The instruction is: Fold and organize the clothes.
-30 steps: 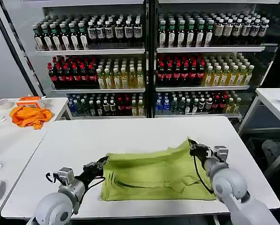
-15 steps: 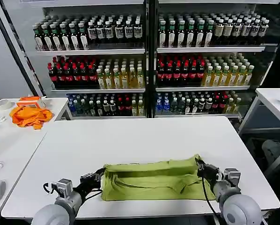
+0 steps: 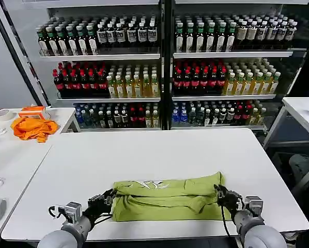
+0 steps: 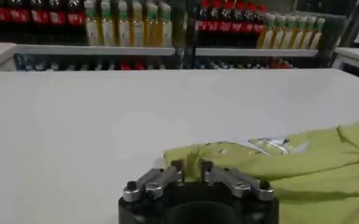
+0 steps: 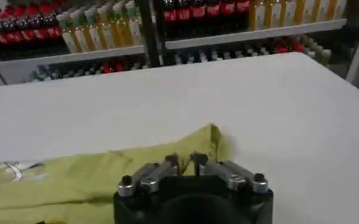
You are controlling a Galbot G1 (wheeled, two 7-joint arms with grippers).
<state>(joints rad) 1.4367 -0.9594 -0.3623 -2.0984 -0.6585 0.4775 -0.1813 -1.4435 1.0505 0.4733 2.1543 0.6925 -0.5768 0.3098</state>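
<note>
The lime yellow-green T-shirt [image 3: 167,199] lies folded into a long band along the front of the white table [image 3: 144,155]. A white printed patch shows on its upper layer. My left gripper [image 3: 109,198] is shut on the shirt's left end, with a fold of fabric pinched between its fingers [image 4: 190,170]. At the shirt's other end my right gripper [image 3: 220,193] is shut on the right corner [image 5: 185,163]. Both grippers sit low, near the table's front edge.
An orange cloth [image 3: 33,127] and an orange-white box [image 3: 32,110] lie on the side table at the left. Shelves of bottles [image 3: 165,67] stand behind the table. Another white table [image 3: 302,111] is at the right.
Both grippers have drawn the shirt's far edge toward the front, folding it over itself. The spread cloth has become a narrow band and the printed patch now faces up.
</note>
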